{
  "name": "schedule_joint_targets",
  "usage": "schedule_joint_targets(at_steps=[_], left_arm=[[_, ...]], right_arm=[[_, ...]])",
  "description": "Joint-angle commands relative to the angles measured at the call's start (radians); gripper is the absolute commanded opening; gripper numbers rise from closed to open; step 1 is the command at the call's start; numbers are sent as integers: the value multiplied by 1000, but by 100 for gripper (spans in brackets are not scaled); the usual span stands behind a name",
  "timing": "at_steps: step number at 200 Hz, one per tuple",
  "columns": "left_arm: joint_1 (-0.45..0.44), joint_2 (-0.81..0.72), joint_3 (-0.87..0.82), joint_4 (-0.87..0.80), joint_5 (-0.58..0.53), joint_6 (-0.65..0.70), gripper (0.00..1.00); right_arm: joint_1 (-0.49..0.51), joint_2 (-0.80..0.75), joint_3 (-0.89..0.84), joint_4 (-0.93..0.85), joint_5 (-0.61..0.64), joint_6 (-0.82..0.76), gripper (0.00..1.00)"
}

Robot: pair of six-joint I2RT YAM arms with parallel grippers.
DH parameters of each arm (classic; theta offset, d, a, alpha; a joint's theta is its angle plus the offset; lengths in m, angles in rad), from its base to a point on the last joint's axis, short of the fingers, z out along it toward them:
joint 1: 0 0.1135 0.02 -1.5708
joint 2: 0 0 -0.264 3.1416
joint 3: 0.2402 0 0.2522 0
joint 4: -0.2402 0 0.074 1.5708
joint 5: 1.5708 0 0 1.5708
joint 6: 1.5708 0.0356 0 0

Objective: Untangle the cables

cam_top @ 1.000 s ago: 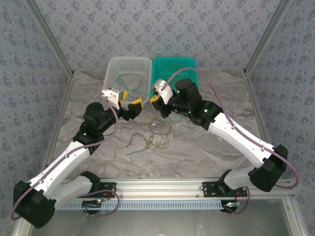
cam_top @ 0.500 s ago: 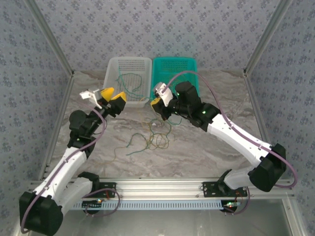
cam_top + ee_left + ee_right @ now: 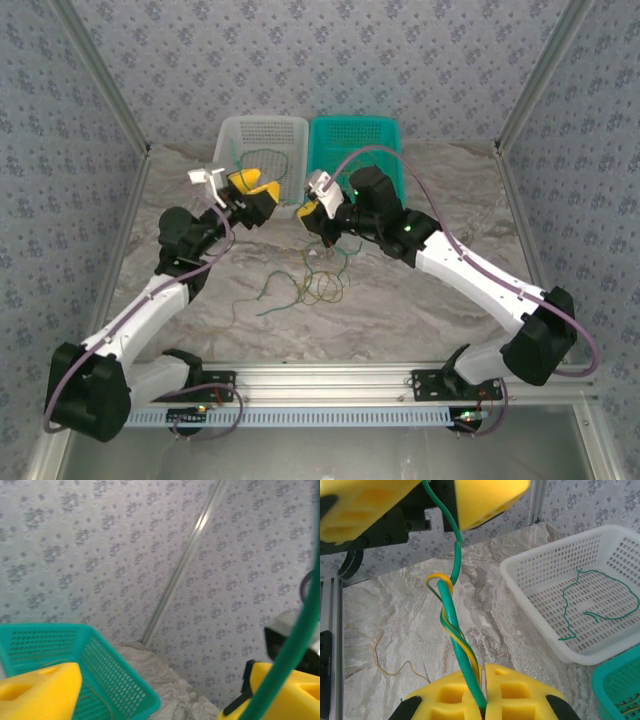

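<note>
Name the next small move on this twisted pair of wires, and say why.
Probably close the left gripper on the thin green wire strand. Its open yellow fingers flank that strand above where a thin yellow wire twists around it, while the right gripper is shut on both below.

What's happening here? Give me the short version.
It's a wire-untangling job. The right pincer is shut on a green wire and a yellow wire twisted together. The green wire runs up through the left pincer, which is open. More tangled wires lie on the table, and a loose green wire sits in the white basket.
</note>
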Motion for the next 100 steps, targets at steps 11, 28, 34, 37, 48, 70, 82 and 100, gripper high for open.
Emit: schedule_joint_targets(at_steps=[11, 28, 34, 37, 48, 70, 82, 100], left_arm=[[-13, 58, 51, 97, 32, -5, 71], [-17, 85, 48, 139, 46, -28, 60], [-20, 91, 49, 145, 53, -34, 54], [-22, 94, 50, 144, 54, -34, 53], [-29, 99, 56, 135, 61, -32, 42], [-46, 95, 75, 90, 74, -16, 20], [-57, 83, 86, 32, 46, -1, 0], [-60, 63, 112, -64, 13, 8, 0]], right_arm=[[10, -4, 29, 36, -27, 8, 0], [11, -5, 29, 46, -16, 11, 0], [10, -5, 30, 49, -15, 14, 0], [10, -5, 30, 52, -12, 14, 0], [10, -7, 30, 58, 3, 19, 0], [7, -6, 30, 68, 35, 29, 0], [8, -7, 29, 69, 50, 32, 0], [8, -13, 32, 69, 86, 44, 0]])
